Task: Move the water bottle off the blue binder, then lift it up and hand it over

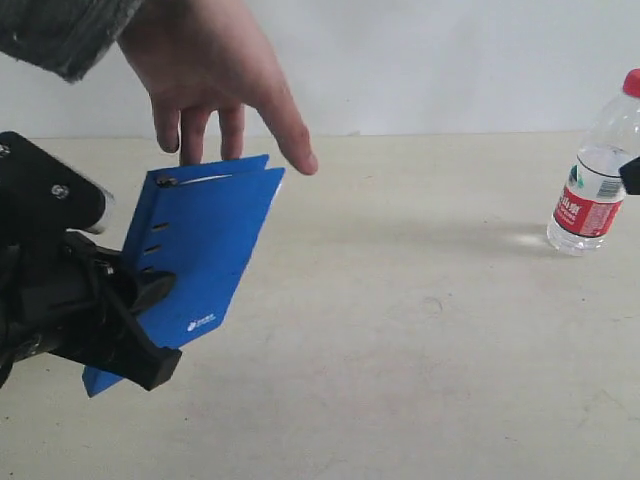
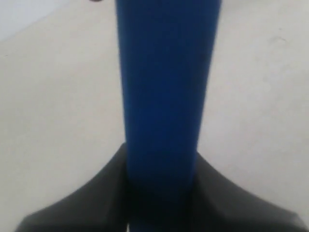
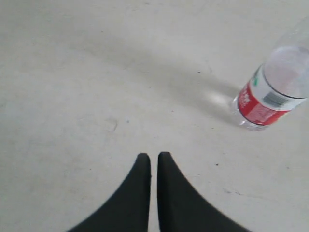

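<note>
Plastic of a smooth, deep-blue finish makes up the blue binder [image 1: 205, 240], a flat rectangle marked by small slot holes along its spine edge and a small white logo near one corner. It is held clear of the table [image 1: 420, 360] and tilted, its lower end clamped between the black, wedge-shaped fingers of the left tool [image 1: 150, 330]. In the left wrist view it is seen as a broad blue band pinched between those two dark fingers.

The table is pale, matte and faintly scuffed. The water bottle [image 1: 597, 170], of clear ribbed plastic with a red screw cap and a red-and-white label band, is stood upright on the table, off the binder and well apart from it.

A person's hand [image 1: 215, 70], in a grey knitted sleeve, is held over the binder's upper edge with the palm turned down and the fingers hanging loosely. Whether the fingertips touch that edge cannot be told.

The right tool [image 3: 153, 162] is poised over bare table, far from the binder and near the bottle. Its tapered black fingers are brought together with only a thin slit between them, and nothing is gripped.
</note>
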You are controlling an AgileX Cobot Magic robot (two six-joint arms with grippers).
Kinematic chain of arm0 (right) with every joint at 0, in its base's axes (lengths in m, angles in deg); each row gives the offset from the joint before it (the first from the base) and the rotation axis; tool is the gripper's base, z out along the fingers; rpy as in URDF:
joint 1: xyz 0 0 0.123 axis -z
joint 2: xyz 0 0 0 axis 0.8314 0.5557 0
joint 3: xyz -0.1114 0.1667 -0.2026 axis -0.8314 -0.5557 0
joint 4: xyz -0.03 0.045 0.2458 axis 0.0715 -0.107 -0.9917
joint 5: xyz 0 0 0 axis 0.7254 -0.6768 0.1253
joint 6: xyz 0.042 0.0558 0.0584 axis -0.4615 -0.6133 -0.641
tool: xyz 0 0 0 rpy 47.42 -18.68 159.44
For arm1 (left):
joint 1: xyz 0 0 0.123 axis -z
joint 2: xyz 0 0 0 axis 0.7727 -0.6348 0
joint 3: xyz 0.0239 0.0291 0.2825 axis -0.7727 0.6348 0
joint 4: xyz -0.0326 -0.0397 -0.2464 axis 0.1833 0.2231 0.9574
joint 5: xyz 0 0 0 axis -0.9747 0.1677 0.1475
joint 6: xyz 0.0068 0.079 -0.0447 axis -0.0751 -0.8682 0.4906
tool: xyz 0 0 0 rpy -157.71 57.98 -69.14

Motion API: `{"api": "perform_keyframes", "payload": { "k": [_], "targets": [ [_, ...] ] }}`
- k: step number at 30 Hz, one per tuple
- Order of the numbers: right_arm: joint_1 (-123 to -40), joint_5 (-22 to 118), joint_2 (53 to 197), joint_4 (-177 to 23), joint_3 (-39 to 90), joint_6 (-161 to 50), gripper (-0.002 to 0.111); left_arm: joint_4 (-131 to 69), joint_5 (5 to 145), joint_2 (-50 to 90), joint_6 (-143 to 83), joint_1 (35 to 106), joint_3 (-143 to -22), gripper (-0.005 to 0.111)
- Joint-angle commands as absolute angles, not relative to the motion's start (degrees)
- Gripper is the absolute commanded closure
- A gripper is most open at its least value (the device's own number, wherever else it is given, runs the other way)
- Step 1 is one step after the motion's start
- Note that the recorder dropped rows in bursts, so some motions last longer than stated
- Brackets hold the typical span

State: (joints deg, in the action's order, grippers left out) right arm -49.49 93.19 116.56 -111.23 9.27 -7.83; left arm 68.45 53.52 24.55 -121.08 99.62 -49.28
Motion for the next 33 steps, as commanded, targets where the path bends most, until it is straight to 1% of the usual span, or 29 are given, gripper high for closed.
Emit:
{"api": "perform_keyframes", "payload": {
  "k": [1,6,9,11,17,22,24,25,29,30,31,32,33],
  "targets": [
    [-49.44,90.74,113.70,-104.50,9.39,-14.59,0.108,66.93,43.98,28.09,-114.55,106.03,-49.72,0.100],
    [-49.44,90.47,113.81,-103.18,9.39,-17.49,0.108,61.61,42.32,26.98,-103.65,112.15,-49.59,0.100],
    [-49.44,90.22,113.81,-103.18,9.39,-17.50,0.108,53.95,42.20,26.69,-95.96,114.69,-49.83,0.100],
    [-49.44,90.22,113.81,-103.18,9.39,-17.50,0.108,53.23,41.80,26.69,-94.58,115.94,-50.46,0.100],
    [-49.44,90.21,113.81,-103.18,9.39,-17.73,0.108,51.26,40.14,26.69,-94.58,116.19,-50.72,0.100],
    [-49.44,90.21,113.81,-103.07,9.39,-17.72,0.108,51.26,41.43,26.69,-94.58,116.19,-50.72,0.099],
    [-49.44,90.21,113.81,-103.07,9.39,-17.72,0.108,51.26,42.31,26.69,-94.58,116.19,-50.52,0.093],
    [-49.44,90.21,113.81,-103.07,9.39,-17.72,0.108,51.38,42.88,26.69,-94.58,116.19,-50.52,0.087],
    [-49.44,90.21,113.81,-102.48,9.39,-17.72,0.108,51.48,45.71,26.69,-94.58,116.19,-49.52,0.057],
    [-49.44,90.21,113.81,-102.00,9.39,-17.72,0.108,51.88,46.57,26.69,-94.58,116.19,-48.92,0.047],
    [-49.44,90.21,113.81,-101.58,9.39,-17.72,0.108,53.03,47.20,26.69,-94.58,116.19,-48.64,0.039],
    [-49.44,90.11,113.81,-101.16,9.39,-17.72,0.108,54.69,47.48,26.69,-94.58,116.19,-48.03,0.034],
    [-49.44,89.99,113.81,-100.75,9.39,-17.72,0.108,56.62,47.83,26.69,-94.58,116.19,-47.39,0.032]
  ]
}}
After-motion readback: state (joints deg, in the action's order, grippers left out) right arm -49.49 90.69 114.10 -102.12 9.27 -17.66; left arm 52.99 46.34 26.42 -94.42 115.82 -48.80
